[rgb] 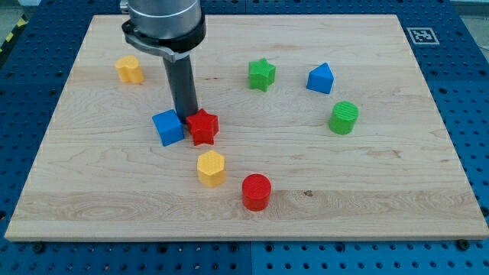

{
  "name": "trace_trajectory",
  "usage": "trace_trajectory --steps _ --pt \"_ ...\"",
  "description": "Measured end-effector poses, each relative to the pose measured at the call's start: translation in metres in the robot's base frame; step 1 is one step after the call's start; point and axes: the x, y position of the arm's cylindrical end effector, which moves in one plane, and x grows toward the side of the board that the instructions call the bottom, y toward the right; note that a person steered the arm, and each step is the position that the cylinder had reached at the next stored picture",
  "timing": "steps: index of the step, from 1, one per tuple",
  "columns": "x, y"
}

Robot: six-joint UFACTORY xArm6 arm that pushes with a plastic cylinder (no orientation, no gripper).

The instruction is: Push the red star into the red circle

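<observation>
The red star (203,127) lies left of the board's middle. The red circle (257,192), a short cylinder, stands below and to the right of it, near the view's bottom. My tip (186,117) is at the star's upper left edge, touching or nearly touching it, in the gap between the star and a blue cube (168,127). The dark rod rises from there to the arm at the view's top.
A yellow hexagon (212,168) sits between the star and the red circle. A yellow block (130,69) is at upper left. A green star (261,74), a blue block (321,79) and a green cylinder (344,118) are on the right. The wooden board (382,198) rests on a blue perforated table.
</observation>
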Motion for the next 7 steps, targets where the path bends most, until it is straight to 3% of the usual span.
trace_trajectory --steps 2,5,7 --pt "0.025 0.008" --pt "0.03 0.084" --pt "0.06 0.115"
